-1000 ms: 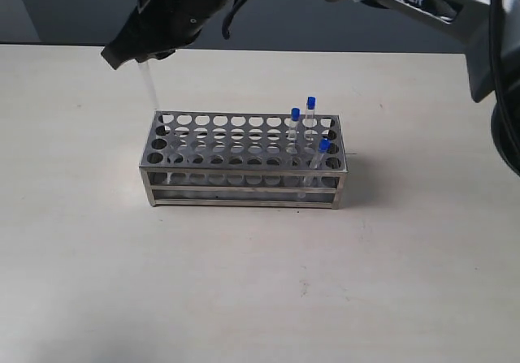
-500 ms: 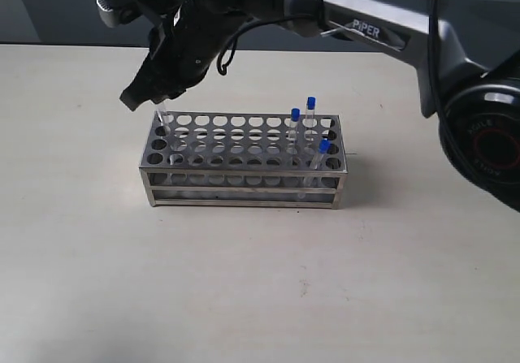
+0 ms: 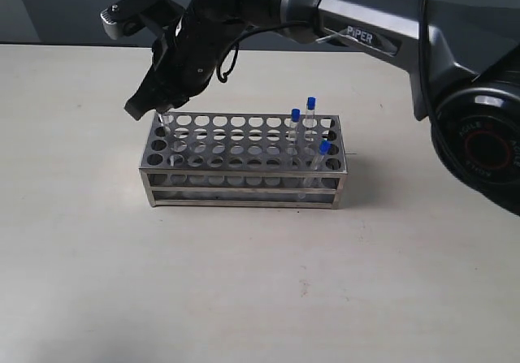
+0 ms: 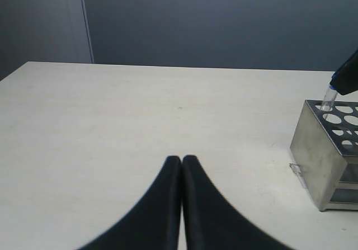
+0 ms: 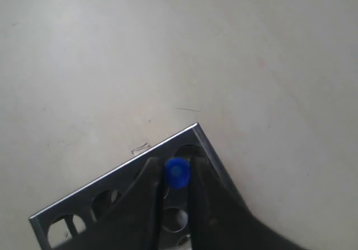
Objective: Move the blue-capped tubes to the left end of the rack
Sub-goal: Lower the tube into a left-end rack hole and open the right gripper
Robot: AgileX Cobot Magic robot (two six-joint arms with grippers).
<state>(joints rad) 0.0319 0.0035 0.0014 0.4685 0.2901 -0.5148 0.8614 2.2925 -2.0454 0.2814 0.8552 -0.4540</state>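
A pale beige surface (image 3: 97, 282) carries the silver metal perforated rack (image 3: 244, 165); the exterior view shows the right hand (image 3: 154, 105) grasping one thin clear blue-capped tube (image 3: 166, 123) at the left-end corner hole, three others (image 3: 311, 103) at the right end. Left wrist view: left hand (image 4: 182, 159) clenched, empty. Right wrist view: blue cap (image 5: 177, 173) between fingers (image 5: 146, 208). Insertion seems under way; next, release.

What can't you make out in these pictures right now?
Exterior view: the cap of the held tube, hidden by the right gripper.
Left wrist view: most of the rack, cut off by the frame edge.
Right wrist view: the tube's body and how deep it sits, hidden under its blue cap and the fingers.
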